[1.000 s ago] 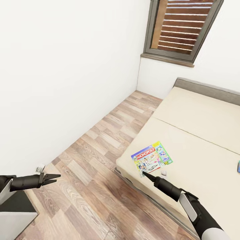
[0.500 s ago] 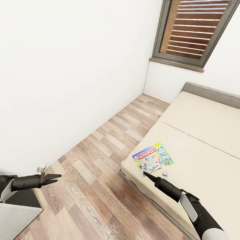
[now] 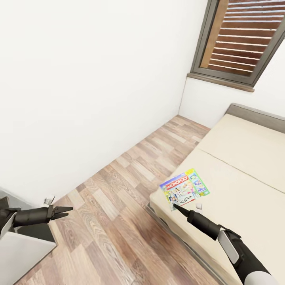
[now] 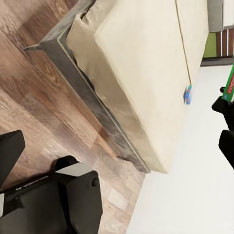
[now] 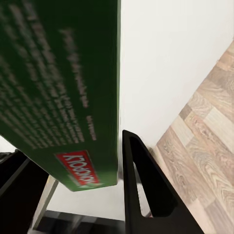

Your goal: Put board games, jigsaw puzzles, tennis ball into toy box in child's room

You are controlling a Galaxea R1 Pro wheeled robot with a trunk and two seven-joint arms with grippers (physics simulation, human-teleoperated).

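At the far left of my head view, the left gripper [image 3: 66, 209] hangs over the wood-plank floor [image 3: 118, 190] beside the white wall [image 3: 91, 79], its jaws wide open with nothing between them. Through the left wrist camera I see the bed [image 4: 141, 63] from its side, the beige mattress on a dark frame, and a small blue thing [image 4: 187, 93] lying far out on the mattress; it is too small for me to name.

Moving right in the head view, the board game [image 3: 185, 189], a colourful "MONOPOLY" box with a green edge, is lifted at a tilt above the near corner of the bed. The right gripper [image 3: 174, 206] pinches it at its near edge. My right wrist camera shows this up close: the green underside of the box [image 5: 58, 87] fills much of the picture, with one dark finger [image 5: 144, 190] pressed along its edge, so the jaws are clamped on the box. A small pale part of the right arm shows just beside the gripper.

Farther right, a slatted window [image 3: 245, 39] sits above the bed's grey headboard [image 3: 257, 115].
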